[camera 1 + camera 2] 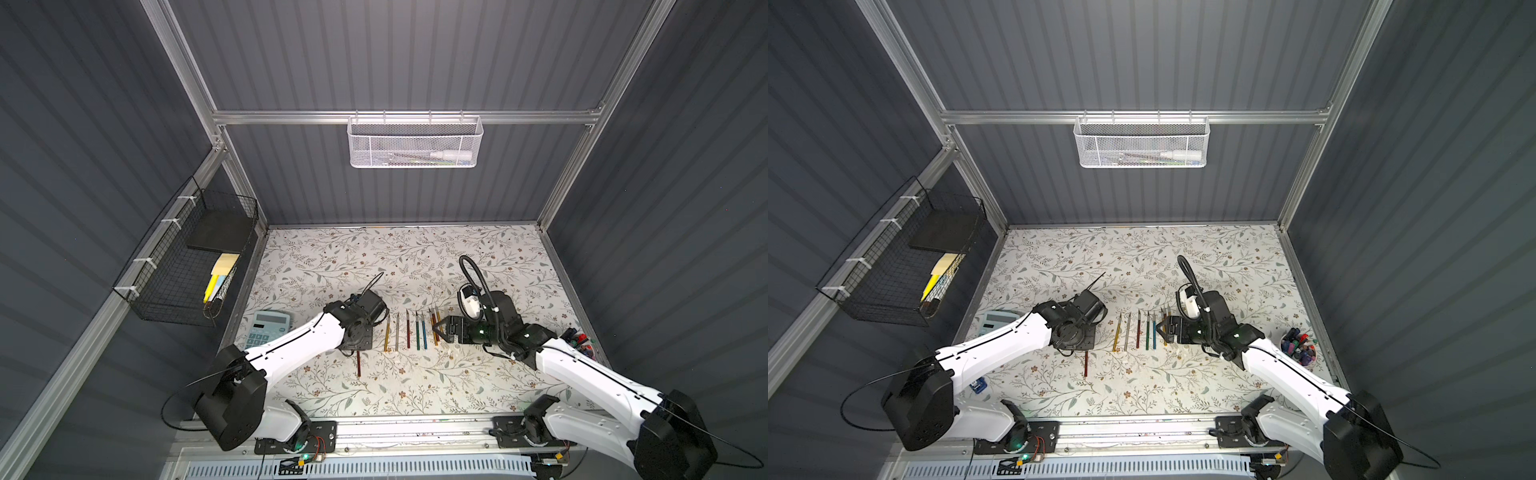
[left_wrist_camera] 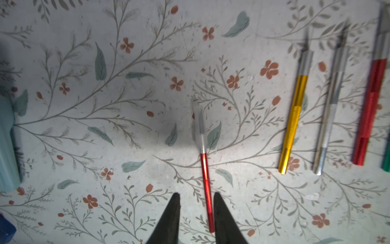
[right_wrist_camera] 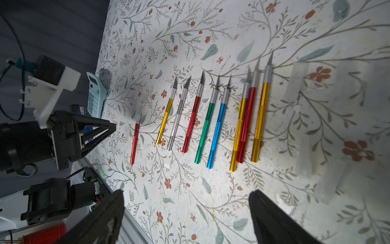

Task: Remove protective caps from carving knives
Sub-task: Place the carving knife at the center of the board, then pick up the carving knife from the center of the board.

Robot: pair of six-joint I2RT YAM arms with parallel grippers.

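A thin red carving knife [image 2: 205,183] lies apart on the floral table [image 1: 374,257], a clear protective cap [image 2: 198,124] still over its blade. My left gripper [image 2: 196,195] hovers over its handle end with the fingers a little apart. The knife runs between them, close to one finger [image 2: 220,211], and is not clamped. To the right lies a row of several carving knives [image 3: 213,118] in gold, silver, red, green and blue, blades bare. Loose clear caps [image 3: 297,82] lie beyond the row. My right gripper [image 3: 186,192] stands wide open by the row's right end, nothing in it.
A light blue calculator [image 1: 268,328] lies at the table's left edge, partly under my left arm. A cup of markers [image 1: 1300,343] stands at the right edge. A black wire basket [image 1: 187,270] hangs on the left wall. A white mesh basket [image 1: 415,143] hangs on the back rail.
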